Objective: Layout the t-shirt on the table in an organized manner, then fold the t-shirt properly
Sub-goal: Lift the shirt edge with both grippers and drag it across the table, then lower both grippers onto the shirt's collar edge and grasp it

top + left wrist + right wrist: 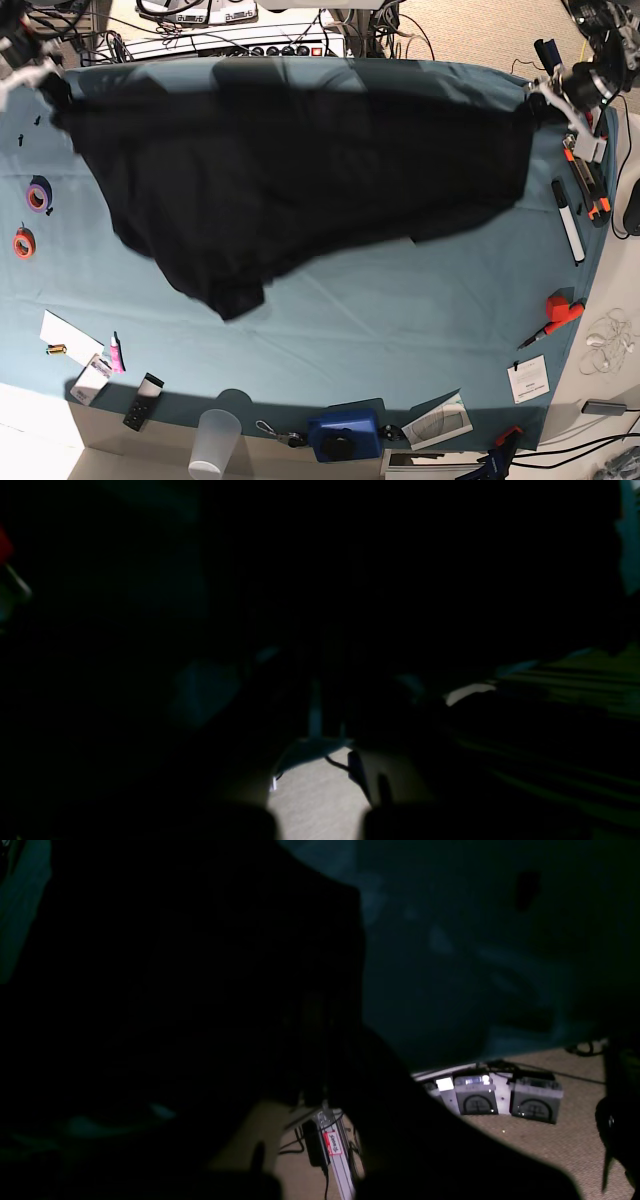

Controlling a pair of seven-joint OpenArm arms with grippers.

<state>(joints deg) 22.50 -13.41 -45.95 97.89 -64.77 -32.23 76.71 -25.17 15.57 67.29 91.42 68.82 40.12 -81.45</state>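
2 closed grippers, left gripper [545, 95] and right gripper [48, 82], hold the t-shirt [290, 170] stretched above the table [420, 310], whose near half lies open

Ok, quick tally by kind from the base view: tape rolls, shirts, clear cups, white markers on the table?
Tape rolls: 2 (purple tape roll, orange tape roll)
Shirts: 1 (black t-shirt)
Clear cups: 1 (plastic cup)
White markers: 1 (white marker)
Total: 5
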